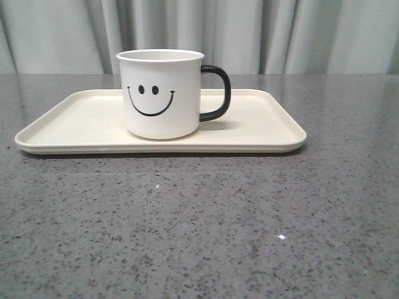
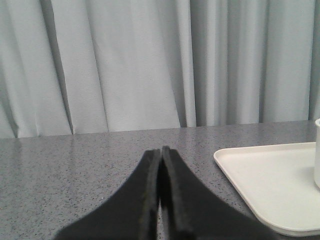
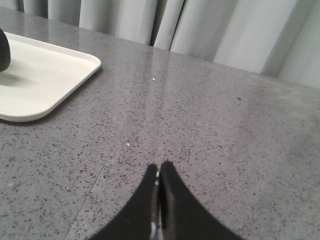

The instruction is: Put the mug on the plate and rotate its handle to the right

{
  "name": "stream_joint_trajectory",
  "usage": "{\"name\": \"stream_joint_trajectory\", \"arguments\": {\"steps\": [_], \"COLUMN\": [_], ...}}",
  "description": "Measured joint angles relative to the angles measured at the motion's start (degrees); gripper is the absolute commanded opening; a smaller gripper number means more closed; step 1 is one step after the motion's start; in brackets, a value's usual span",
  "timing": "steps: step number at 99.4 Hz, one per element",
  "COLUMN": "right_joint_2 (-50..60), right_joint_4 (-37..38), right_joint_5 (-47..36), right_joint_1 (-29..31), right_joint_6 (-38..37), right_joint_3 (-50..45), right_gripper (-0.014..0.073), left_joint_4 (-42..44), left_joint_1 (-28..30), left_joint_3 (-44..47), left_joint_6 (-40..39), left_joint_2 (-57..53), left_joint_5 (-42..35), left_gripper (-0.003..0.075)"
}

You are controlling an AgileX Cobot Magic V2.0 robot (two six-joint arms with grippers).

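The white mug [image 1: 161, 93] with a black smiley face stands upright on the cream plate [image 1: 262, 124], about midway between its left and right ends. Its black handle [image 1: 217, 93] points to the right. Neither gripper shows in the front view. In the left wrist view my left gripper [image 2: 160, 150] is shut with nothing in it, low over bare table, apart from the plate [image 2: 270, 180]; a sliver of the mug [image 2: 317, 150] shows at that view's edge. My right gripper [image 3: 159, 167] is also shut and empty, over bare table away from the plate [image 3: 45, 75]. A bit of the handle [image 3: 3, 50] shows there.
The grey speckled table [image 1: 199, 224] spreads all round the plate. Pale curtains [image 1: 280, 31] hang behind its far edge.
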State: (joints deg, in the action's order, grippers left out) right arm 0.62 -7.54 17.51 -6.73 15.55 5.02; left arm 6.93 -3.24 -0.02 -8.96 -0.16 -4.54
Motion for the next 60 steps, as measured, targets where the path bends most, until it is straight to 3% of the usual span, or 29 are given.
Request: {"name": "stream_joint_trajectory", "arguments": {"steps": [60], "right_joint_2": [0.0], "right_joint_4": [3.27], "right_joint_5": [-10.24], "right_joint_1": [0.0], "right_joint_6": [0.0], "right_joint_3": [-6.58], "right_gripper": [-0.0111], "left_joint_4": [0.0], "left_joint_1": [0.0], "left_joint_3": [0.0], "left_joint_6": [0.0], "left_joint_2": [0.0], "left_joint_5": [0.0], "left_gripper": [-0.002]}}
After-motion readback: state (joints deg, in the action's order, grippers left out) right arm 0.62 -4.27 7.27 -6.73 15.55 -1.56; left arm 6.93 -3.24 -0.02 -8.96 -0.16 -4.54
